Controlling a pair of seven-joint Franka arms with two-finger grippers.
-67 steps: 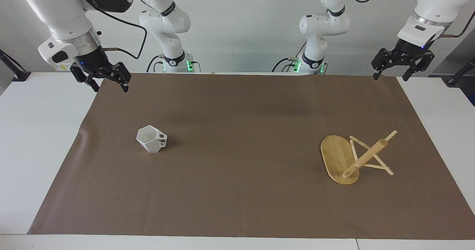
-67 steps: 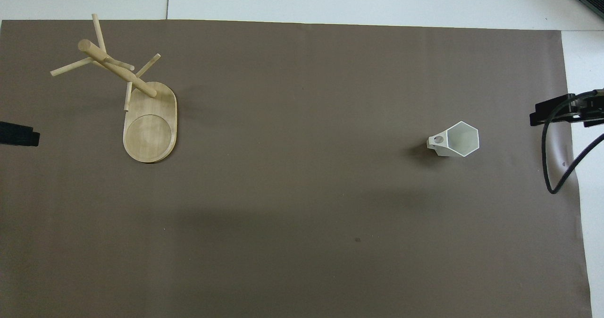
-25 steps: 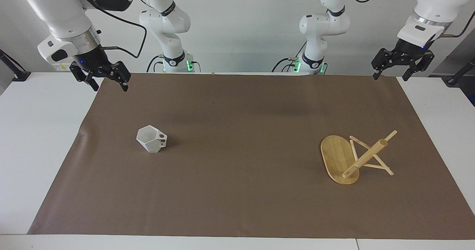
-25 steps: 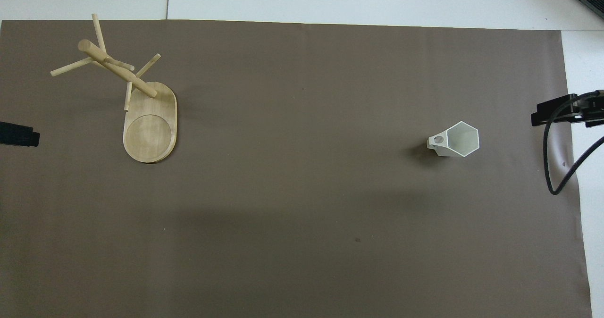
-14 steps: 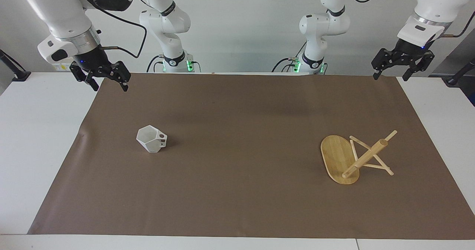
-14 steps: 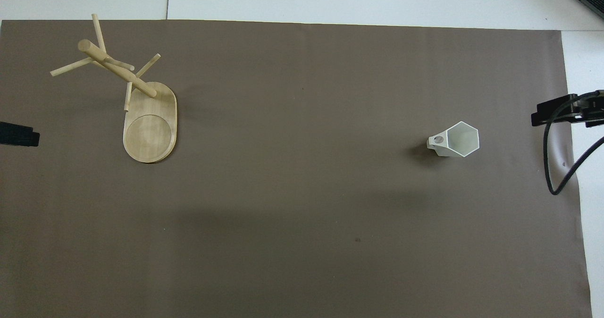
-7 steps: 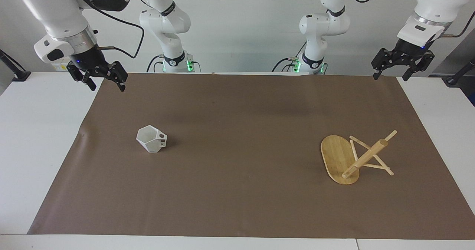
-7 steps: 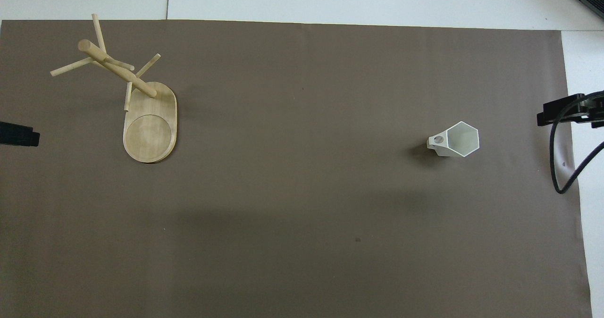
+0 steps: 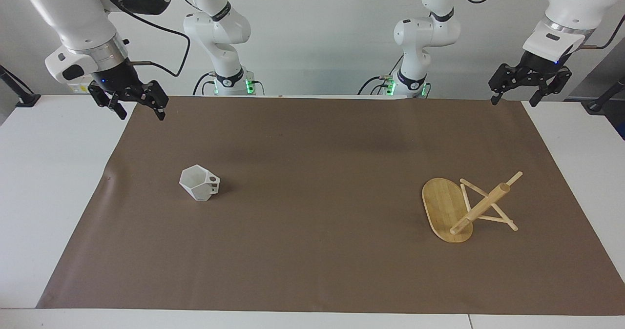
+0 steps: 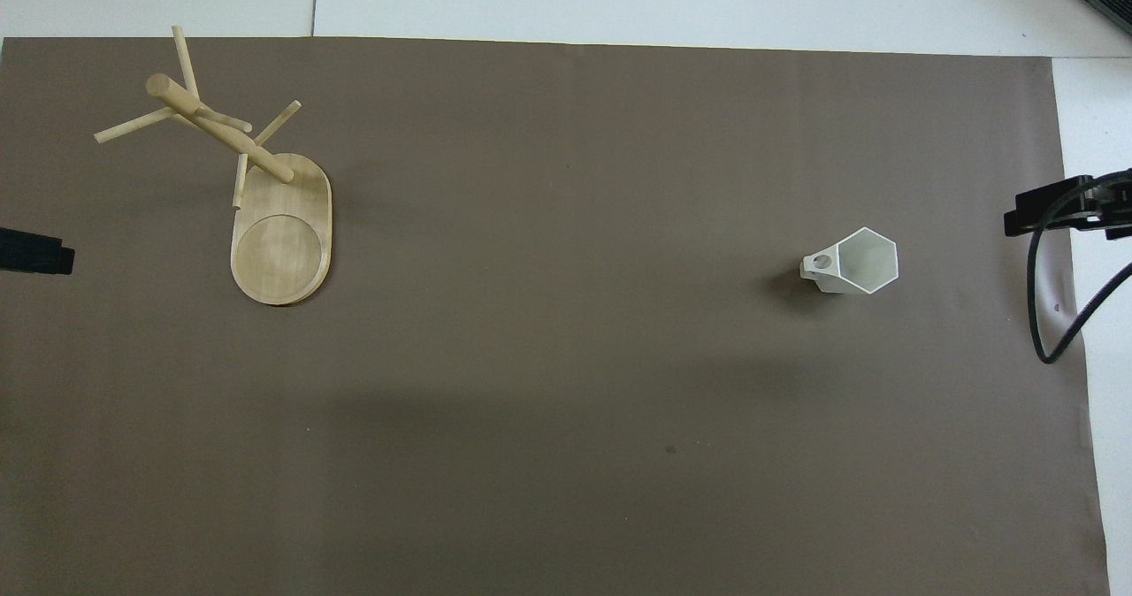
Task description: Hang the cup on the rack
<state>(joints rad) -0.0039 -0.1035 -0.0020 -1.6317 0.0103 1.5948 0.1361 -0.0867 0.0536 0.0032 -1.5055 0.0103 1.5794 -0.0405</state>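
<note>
Left the cup [image 9: 199, 183] upright, apart from the rack [image 9: 468, 208], presumably for pickup. Kept right gripper [image 9: 131, 105] and left gripper [image 9: 530, 86] raised, jaws apart, empty.

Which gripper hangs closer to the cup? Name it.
The right gripper, open over the mat's corner at the cup's end. The left gripper, also open, hangs at the rack's end, with the whole mat between it and the cup.
</note>
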